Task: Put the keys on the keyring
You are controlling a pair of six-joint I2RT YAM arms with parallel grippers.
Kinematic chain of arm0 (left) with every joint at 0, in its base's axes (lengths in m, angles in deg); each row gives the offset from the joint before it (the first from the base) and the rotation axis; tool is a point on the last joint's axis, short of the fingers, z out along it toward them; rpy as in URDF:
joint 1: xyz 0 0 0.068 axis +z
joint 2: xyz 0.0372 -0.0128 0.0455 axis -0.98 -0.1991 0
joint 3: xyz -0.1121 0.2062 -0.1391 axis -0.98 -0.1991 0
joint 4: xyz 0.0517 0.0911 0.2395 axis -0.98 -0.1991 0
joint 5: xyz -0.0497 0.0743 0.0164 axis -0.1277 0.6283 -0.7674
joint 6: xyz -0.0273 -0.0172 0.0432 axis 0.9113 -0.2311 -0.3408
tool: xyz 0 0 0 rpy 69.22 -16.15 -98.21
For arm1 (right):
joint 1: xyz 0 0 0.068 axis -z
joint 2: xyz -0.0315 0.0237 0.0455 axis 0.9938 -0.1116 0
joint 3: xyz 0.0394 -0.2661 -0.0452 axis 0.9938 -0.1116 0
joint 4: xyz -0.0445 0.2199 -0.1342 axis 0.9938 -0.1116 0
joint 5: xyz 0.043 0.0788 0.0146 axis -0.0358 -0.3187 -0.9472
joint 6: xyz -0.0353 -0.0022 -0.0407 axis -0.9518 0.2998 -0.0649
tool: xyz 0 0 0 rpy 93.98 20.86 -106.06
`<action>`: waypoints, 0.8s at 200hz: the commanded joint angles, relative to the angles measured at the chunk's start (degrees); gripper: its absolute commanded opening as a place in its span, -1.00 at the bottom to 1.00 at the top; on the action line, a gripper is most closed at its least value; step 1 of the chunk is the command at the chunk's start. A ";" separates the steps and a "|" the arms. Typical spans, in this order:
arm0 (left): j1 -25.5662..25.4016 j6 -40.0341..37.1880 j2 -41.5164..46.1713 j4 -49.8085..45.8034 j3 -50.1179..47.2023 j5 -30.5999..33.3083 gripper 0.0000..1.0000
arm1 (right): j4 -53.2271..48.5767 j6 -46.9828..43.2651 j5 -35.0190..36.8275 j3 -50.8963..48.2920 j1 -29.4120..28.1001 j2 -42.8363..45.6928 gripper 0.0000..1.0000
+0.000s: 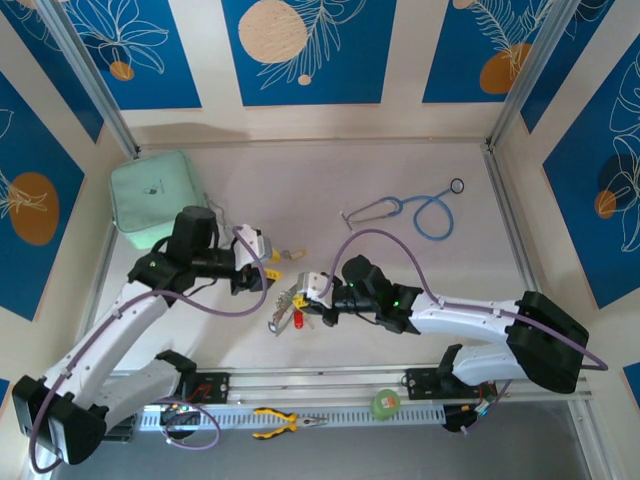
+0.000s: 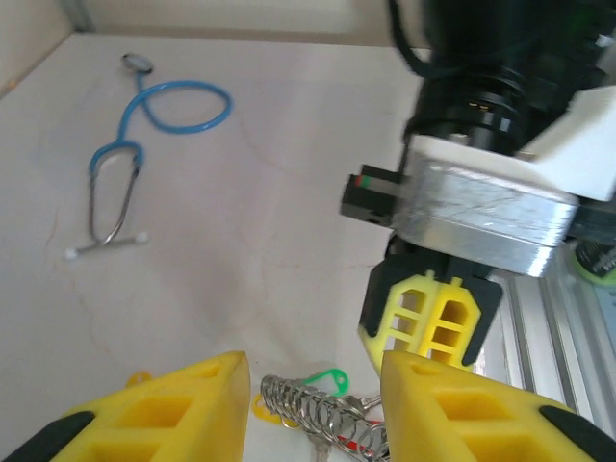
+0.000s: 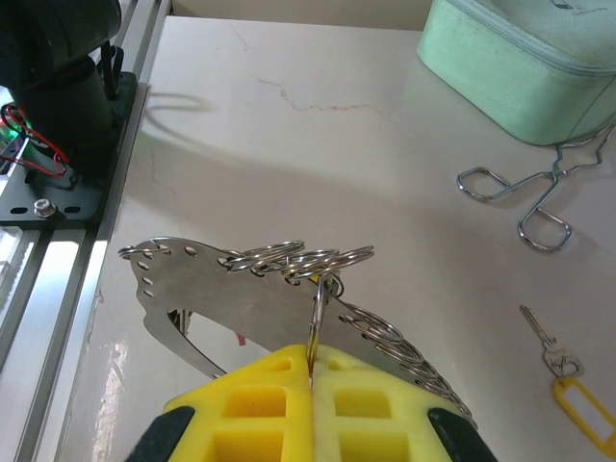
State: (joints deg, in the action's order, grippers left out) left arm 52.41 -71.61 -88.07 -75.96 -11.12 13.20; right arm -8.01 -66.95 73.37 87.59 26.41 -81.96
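The keyring (image 3: 279, 258), a flat silvery plate strung with a chain of steel rings, hangs just above the table. My right gripper (image 3: 311, 364) is shut on one of its rings. From above, the right gripper (image 1: 318, 289) meets the keyring (image 1: 289, 298) at the table's middle. Keys with a green tag (image 2: 330, 380) and a red tag (image 1: 297, 320) hang under it. My left gripper (image 2: 313, 390) stands open, its yellow fingers (image 2: 183, 409) short of the ring chain (image 2: 322, 414), not pressing it. A loose key with a yellow tag (image 3: 577, 402) lies apart.
A mint-green pouch (image 1: 153, 195) sits at the back left, with metal forceps (image 3: 525, 192) beside it. A blue stethoscope (image 1: 425, 212) lies at the back right. Yellow-handled pliers (image 1: 285, 422) and a green tape roll (image 1: 385, 403) rest on the front rail.
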 commanded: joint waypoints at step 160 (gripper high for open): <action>-1.31 -19.62 -12.63 -19.42 4.76 -5.19 0.58 | -1.82 -2.08 -1.60 2.31 0.57 1.28 -1.00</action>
State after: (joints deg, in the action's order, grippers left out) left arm 51.60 -88.27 -99.33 -93.27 -7.78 11.34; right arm -10.15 -68.50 73.30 88.45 26.62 -81.55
